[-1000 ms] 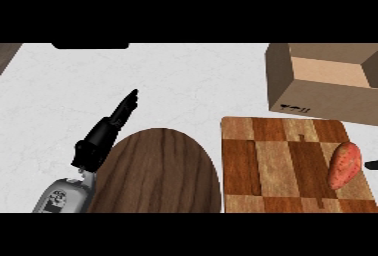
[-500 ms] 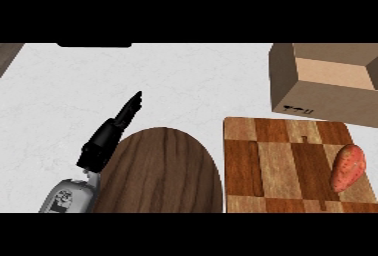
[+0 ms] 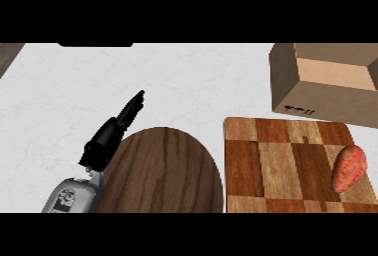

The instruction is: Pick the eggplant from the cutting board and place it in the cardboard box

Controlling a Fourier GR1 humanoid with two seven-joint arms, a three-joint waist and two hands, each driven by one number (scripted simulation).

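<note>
An orange-red, tapered vegetable (image 3: 348, 168), more like a sweet potato than an eggplant, lies on the right part of the checkered wooden cutting board (image 3: 280, 165). Behind the board at the upper right stands the open cardboard box (image 3: 310, 90), and nothing shows inside it. My left hand (image 3: 111, 135) is at the left, fingers straight and pointing up and to the right, holding nothing. It is far from the vegetable. My right hand does not show.
A dark round wooden plate (image 3: 159, 175) lies between my left forearm (image 3: 72, 195) and the cutting board. White counter (image 3: 184, 75) stretches behind it. A dark object (image 3: 96, 45) sits at the far edge.
A small dark shape at the right edge beside the vegetable has gone from view. My left hand has drifted slightly right. The vegetable and box have kept their places.
</note>
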